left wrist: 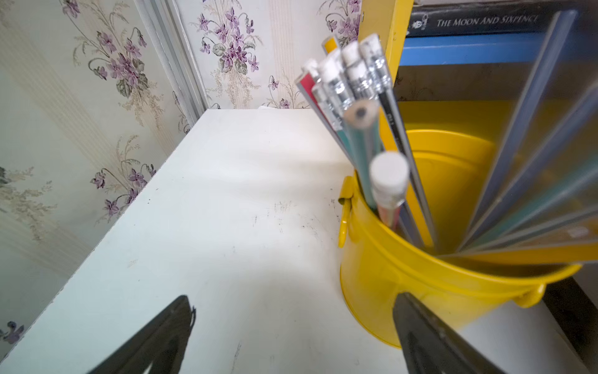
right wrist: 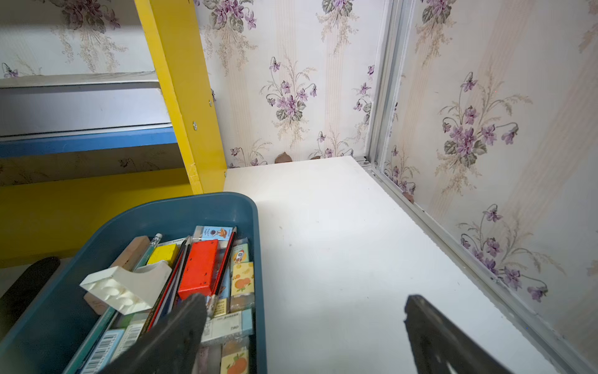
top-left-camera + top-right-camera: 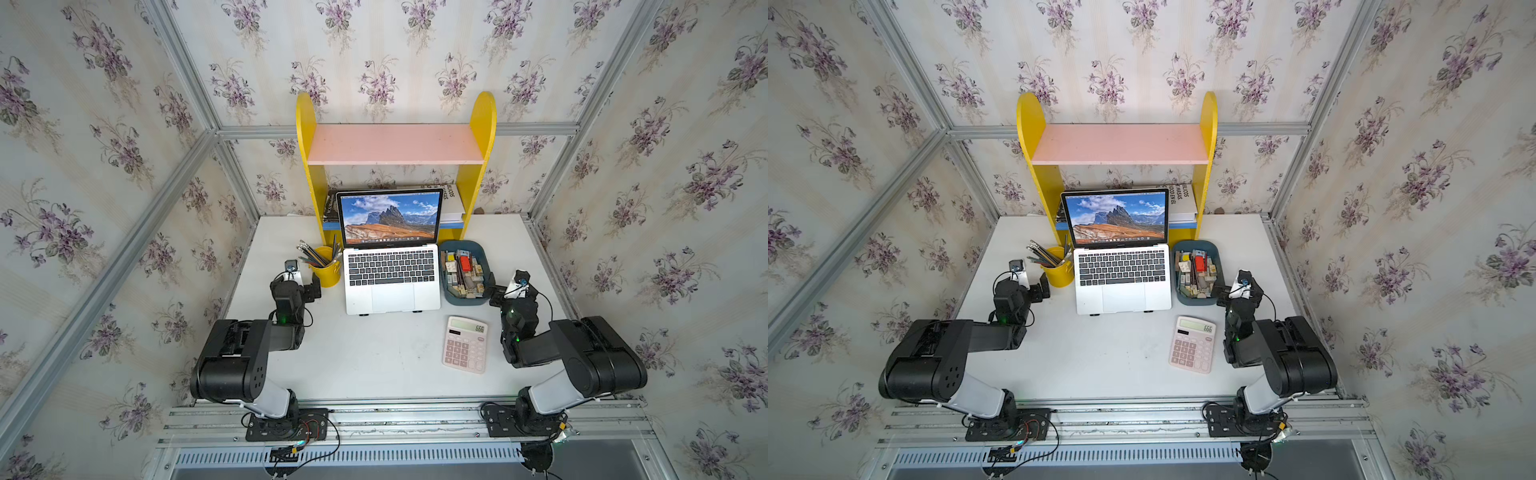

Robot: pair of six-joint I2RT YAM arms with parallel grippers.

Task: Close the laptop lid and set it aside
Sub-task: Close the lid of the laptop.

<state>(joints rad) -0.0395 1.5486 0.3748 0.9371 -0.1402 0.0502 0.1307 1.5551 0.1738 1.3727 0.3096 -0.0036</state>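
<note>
Two steps are left, as I judge it, and neither is done. In both top views the laptop sits open between the two pincers. The laptop lid stands upright with its mountain picture lit, so closing it and setting it aside both remain.

The left pincer is spread wide and empty. A yellow pencil cup stands just ahead of it, and the laptop lies beyond that cup. The right pincer is equally wide and holds nothing. It is at the near corner of a blue tray, with the laptop on the tray's far side. Both arms are raised, elbows high and forward of their bases, forearms reaching down to the pincers.

In the left wrist view the left pincer gapes over bare surface. The cup is close by one side, and I cannot tell whether they touch. The laptop cannot be made out there.

In the right wrist view the right pincer gapes too, one side over the tray's contents, the other over bare surface. The laptop is not shown.
</note>
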